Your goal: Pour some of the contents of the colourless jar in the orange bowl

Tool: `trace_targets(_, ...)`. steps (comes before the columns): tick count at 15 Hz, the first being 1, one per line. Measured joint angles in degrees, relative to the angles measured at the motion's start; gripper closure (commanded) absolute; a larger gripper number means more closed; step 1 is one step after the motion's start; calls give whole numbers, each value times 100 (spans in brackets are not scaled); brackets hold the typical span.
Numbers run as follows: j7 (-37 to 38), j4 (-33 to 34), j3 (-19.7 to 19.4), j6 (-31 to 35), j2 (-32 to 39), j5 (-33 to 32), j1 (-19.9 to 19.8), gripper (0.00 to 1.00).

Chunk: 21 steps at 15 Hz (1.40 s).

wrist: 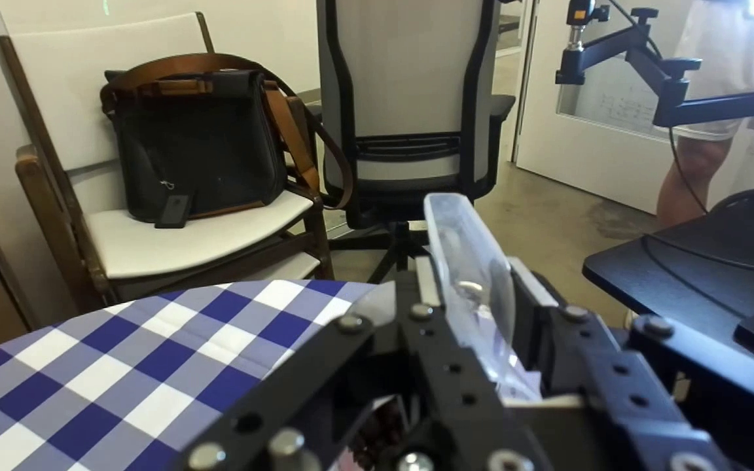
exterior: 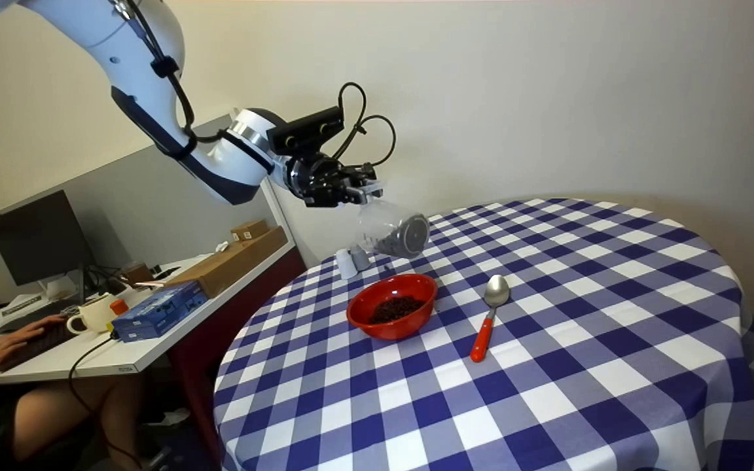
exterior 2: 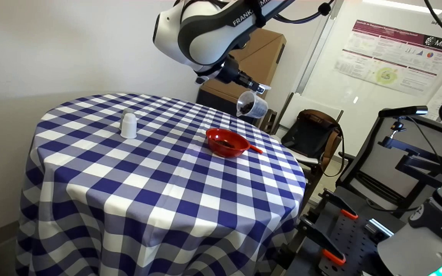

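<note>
The colourless jar (exterior: 387, 226) is a clear jug with a handle. My gripper (exterior: 365, 190) is shut on that handle, which shows between the fingers (wrist: 475, 288) in the wrist view (wrist: 465, 281). The jar hangs tilted well onto its side above the table, its mouth facing left and down in an exterior view (exterior 2: 260, 107). Dark contents (exterior 2: 247, 107) lie inside it. The orange bowl (exterior: 390, 329) stands upright on the table below the jar, apart from it; it also shows in an exterior view (exterior 2: 225, 151). Dark contents (exterior: 395, 309) cover its bottom.
A spoon (exterior: 482, 337) with an orange handle lies beside the bowl. Two small shakers, one white (exterior: 346, 265) and one grey (exterior: 360, 258), stand on the checked tablecloth (exterior: 547, 314). A chair with a bag (exterior 2: 309, 128) is beyond the table edge.
</note>
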Motion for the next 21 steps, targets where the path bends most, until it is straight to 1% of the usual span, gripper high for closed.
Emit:
trace_targets(6, 0, 156, 9, 61, -17, 537, -210, 92)
trace_targets(10, -6, 192, 110, 419, -258, 1171, -383, 92)
trace_targets(12, -14, 169, 181, 678, -552, 1528, -456, 93)
trace_targets(15, -16, -5, 224, 1097, -1193, 2055, -491, 93)
trace_targets(18, 23, -375, 227, 1686, -1917, 2520, -491, 93)
trace_targets(21, 300, -847, 217, 2375, -2509, 3105, -490, 93)
